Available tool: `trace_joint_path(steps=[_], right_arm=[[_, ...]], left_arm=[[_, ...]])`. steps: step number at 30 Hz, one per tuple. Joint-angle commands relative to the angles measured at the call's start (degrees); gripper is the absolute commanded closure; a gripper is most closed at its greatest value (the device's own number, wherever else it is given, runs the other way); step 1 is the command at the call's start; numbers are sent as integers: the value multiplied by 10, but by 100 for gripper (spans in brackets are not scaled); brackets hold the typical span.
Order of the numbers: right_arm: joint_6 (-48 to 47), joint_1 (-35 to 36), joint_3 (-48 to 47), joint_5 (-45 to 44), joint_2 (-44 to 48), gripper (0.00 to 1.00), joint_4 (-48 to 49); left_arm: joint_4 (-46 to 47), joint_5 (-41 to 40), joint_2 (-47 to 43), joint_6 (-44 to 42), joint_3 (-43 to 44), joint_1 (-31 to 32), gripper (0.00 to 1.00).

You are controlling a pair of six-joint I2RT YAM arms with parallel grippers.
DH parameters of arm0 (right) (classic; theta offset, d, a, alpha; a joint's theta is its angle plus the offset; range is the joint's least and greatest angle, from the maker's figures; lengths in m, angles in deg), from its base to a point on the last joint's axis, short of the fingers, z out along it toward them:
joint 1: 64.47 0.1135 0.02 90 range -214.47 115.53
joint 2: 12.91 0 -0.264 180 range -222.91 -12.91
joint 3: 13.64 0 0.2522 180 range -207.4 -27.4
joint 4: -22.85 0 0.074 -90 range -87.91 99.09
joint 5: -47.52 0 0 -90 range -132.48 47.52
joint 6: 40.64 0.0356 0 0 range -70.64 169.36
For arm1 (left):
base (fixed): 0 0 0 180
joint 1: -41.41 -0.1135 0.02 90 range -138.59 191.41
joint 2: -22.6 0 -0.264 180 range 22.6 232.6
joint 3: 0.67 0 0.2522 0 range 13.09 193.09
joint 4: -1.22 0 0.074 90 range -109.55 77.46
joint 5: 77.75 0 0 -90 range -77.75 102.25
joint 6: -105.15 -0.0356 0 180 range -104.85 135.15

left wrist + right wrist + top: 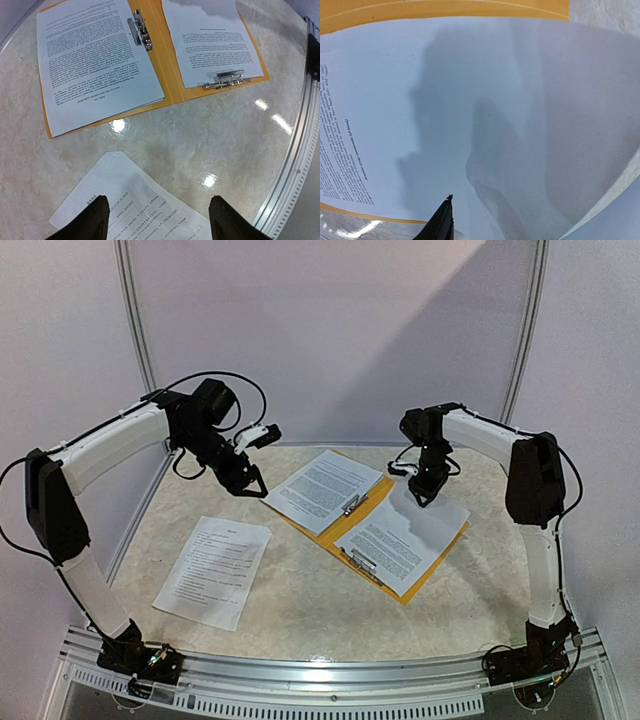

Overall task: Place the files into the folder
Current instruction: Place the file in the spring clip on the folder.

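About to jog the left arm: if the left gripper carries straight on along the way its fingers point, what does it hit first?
Most likely the loose sheet on the table, just beyond the left gripper, whose jaws stand open and empty. The open folder lies farther on. Depth is hard to judge.

A white sheet (485, 115) (text along its left) fills the view over the orange folder (445, 9); one dark tool finger (440, 222) below.
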Motion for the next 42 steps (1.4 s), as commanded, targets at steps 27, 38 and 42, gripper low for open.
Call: trace_joint_path(steps=[27, 38, 42], right_arm=[[4, -14, -21, -27, -77, 23, 56], [4, -14, -33, -48, -77, 1, 76], [2, -14, -48, -51, -70, 1, 72]], left_arm=[[-3, -2, 19, -12, -6, 2, 29], [-5, 0, 24, -14, -6, 2, 29], [-6, 0, 23, -16, -6, 2, 29]])
